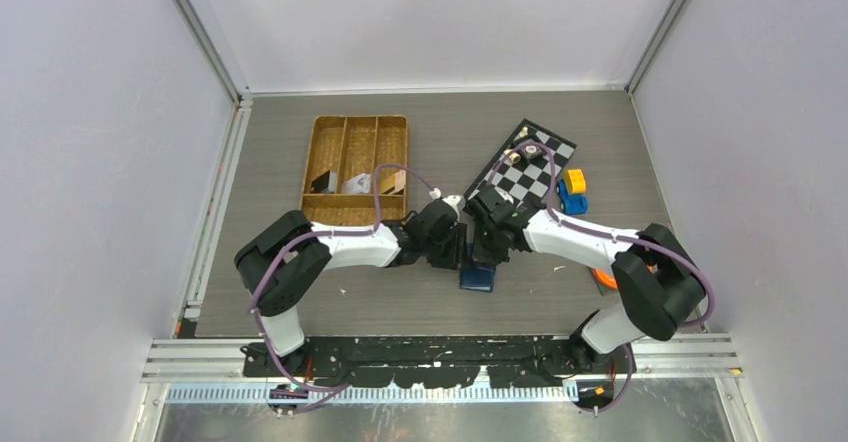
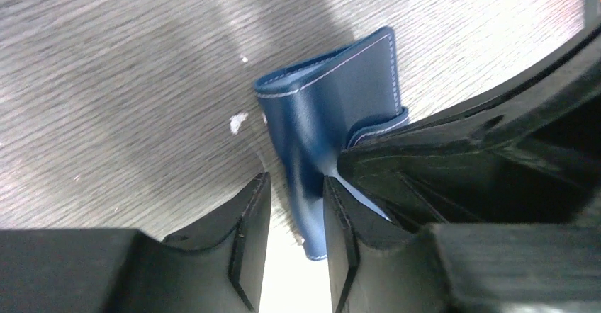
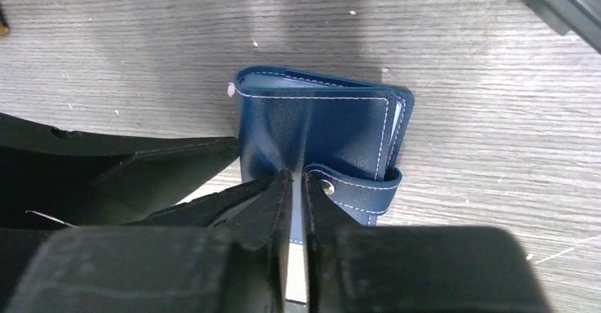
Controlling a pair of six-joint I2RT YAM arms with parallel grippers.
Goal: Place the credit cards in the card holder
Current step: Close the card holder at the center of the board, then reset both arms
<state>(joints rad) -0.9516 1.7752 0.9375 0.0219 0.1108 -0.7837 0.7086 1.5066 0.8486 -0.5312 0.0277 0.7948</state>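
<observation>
Card holder (image 3: 312,122) snap (image 3: 327,183), right wrist only

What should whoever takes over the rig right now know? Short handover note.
Left pincer: open, loosely straddling the card holder.
Right pincer: nearly closed, just above the holder's cover beside the snap tab.
Holder: folded, on the table between both arms.
Credit cards: none visible in the wicker tray, far left.
Done: no card visibly inserted.
Left: leave the fastened holder on the table, move the arms away.
</observation>
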